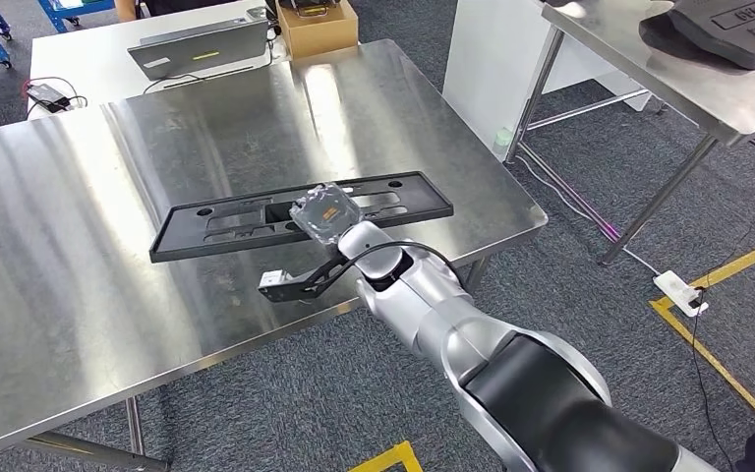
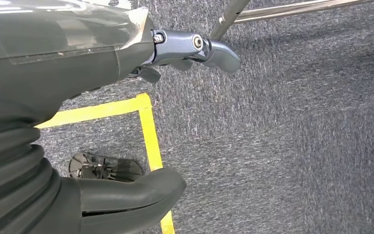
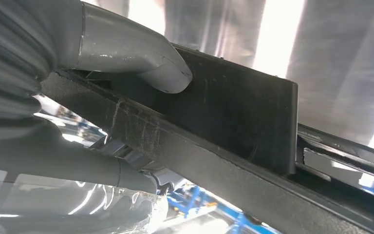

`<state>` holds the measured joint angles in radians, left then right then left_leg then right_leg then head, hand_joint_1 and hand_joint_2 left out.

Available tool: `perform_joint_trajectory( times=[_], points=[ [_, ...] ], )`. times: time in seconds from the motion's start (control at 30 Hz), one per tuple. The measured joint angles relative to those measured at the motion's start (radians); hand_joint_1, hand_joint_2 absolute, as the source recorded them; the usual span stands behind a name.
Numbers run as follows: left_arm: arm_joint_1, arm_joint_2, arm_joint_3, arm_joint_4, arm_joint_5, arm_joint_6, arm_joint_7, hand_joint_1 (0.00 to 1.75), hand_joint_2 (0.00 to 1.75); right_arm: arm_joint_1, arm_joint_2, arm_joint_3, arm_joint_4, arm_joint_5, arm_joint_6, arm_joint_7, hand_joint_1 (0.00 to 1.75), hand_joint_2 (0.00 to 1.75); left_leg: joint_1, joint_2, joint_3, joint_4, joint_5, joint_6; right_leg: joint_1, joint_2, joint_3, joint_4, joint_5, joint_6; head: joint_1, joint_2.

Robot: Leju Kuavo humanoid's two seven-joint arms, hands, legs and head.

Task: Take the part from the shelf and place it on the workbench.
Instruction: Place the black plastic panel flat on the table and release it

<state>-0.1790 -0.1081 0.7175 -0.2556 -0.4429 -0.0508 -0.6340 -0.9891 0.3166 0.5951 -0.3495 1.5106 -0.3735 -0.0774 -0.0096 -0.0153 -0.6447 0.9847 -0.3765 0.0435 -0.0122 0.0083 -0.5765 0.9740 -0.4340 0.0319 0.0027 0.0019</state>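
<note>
Writing: none legible anywhere; keys on dark device (image 1: 737,29) at far right bench too small to read, markings on grey case (image 1: 197,44) at rear blurred. Part (image 1: 300,214), long black plastic panel with cut-outs, lies lengthwise over steel workbench (image 1: 79,226), near its front right corner; whether flat on surface or slightly lifted cannot be told from head view. Right hand (image 1: 326,211) sits at middle of part, wrapped in clear film, fingers hidden beneath it. Right wrist view shows grey thumb (image 3: 141,61) pressed on one face of panel edge and darker fingers (image 3: 102,170) under the other, so right hand grips part. Small bracket with white block (image 1: 280,283) juts from right wrist, over bench front edge. Left hand (image 2: 195,48) hangs over grey carpet (image 2: 297,146), fingers apart, holding nothing. Yellow floor tape (image 2: 148,131) below it. Cardboard box (image 1: 319,25) and cables (image 1: 49,93) on white table behind; second steel bench (image 1: 639,69) cut off at upper right.
</note>
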Motion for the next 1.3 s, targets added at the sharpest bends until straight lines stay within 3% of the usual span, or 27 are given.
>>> perform_joint_trajectory(
  times=[0.4, 0.53, 0.67, 1.3],
  points=[
    [0.001, 0.004, 0.002, 0.000, -0.004, 0.000, -0.001, 0.00, 1.75, 0.016, 0.030, 0.064, 0.003, 0.000, 0.005, -0.013, 1.75, 1.75, 0.000, 0.000, 0.000, 0.000, 0.000, 0.000, 0.000, 0.000, 0.000, 0.000, 0.000, 0.000, 0.000, 0.000],
    [0.001, 0.006, 0.002, 0.000, -0.016, 0.001, 0.001, 0.00, 1.75, 0.019, 0.030, 0.078, 0.005, 0.000, 0.008, -0.005, 0.00, 0.00, 0.000, 0.000, 0.000, 0.000, 0.000, 0.000, 0.000, 0.000, 0.000, 0.000, 0.000, 0.000, 0.000, 0.000],
    [0.001, 0.007, 0.002, 0.000, -0.029, 0.008, 0.016, 0.00, 0.00, 0.022, 0.028, 0.086, 0.007, 0.000, 0.010, 0.010, 0.00, 0.00, 0.000, 0.000, 0.000, 0.000, 0.000, 0.000, 0.000, 0.000, 0.000, 0.000, 0.000, 0.000, 0.000, 0.000],
    [0.010, 0.021, 0.040, 0.000, -0.028, 0.019, 0.042, 0.00, 0.00, 0.019, 0.020, 0.089, 0.011, 0.000, 0.020, 0.024, 0.00, 0.00, 0.000, 0.000, 0.000, 0.000, 0.000, 0.000, 0.000, 0.000, 0.000, 0.000, 0.000, 0.000, 0.000, 0.000]
  ],
)
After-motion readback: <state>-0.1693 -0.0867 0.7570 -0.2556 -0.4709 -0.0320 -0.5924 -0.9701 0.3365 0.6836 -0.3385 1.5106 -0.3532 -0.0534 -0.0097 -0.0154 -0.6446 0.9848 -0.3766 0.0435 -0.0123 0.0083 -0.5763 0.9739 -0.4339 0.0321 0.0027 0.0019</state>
